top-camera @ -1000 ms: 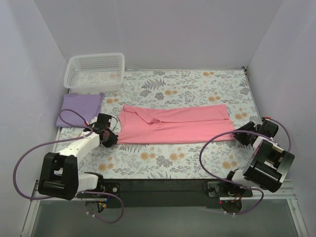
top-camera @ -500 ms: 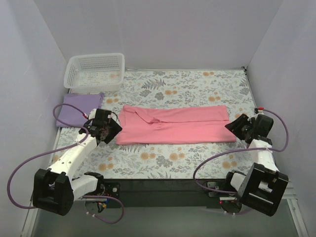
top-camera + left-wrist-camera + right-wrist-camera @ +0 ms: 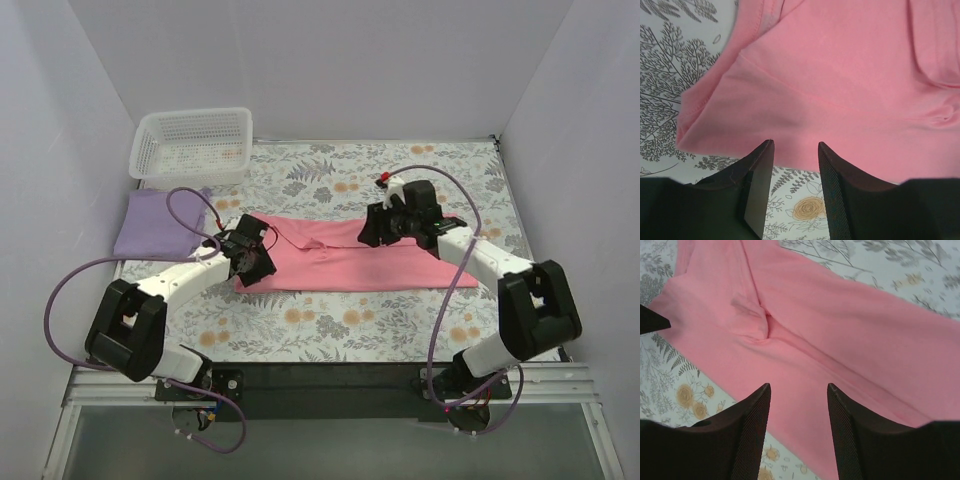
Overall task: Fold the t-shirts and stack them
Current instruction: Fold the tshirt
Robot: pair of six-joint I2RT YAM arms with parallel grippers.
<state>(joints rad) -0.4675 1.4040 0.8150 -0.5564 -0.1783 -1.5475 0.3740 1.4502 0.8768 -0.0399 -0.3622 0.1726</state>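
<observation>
Black strip first, running along the near edge of the table (image 3: 330, 378) where both arm bases are bolted, with purple cables (image 3: 62, 300) looping off each arm. Past that it's all floral tablecloth (image 3: 330, 322), pale with grey ferns and orange blooms, lying flat.

Left gripper (image 3: 795, 149) hangs low at the left end of the pink shirt (image 3: 340, 265). Its jaws are a modest way apart with nothing between them, and the tips sit right at the shirt's near hem. The wrist view shows dark fingers (image 3: 759, 175) with fine ribbing on the inner faces, plus a stitched seam line and a rolled, stitched edge on the cloth.

Right gripper (image 3: 798, 390) reaches in over the middle of the same shirt. Its jaws are spread somewhat wider and it also holds nothing. The wrist view shows smooth knit fabric beneath it, with a long crease and a small puckered fold.

The shirt itself is soft salmon cloth, laid out as a long horizontal band across the middle of the table, with a folded flap along the upper left.

Further back on the left, the purple shirt (image 3: 155, 222) lies as a flat, roughly square piece, apart from the pink one. Just behind it, in the far left corner, is the white plastic basket (image 3: 190, 170), rectangular with lattice walls. Plain pale walls close off the back and both sides.
</observation>
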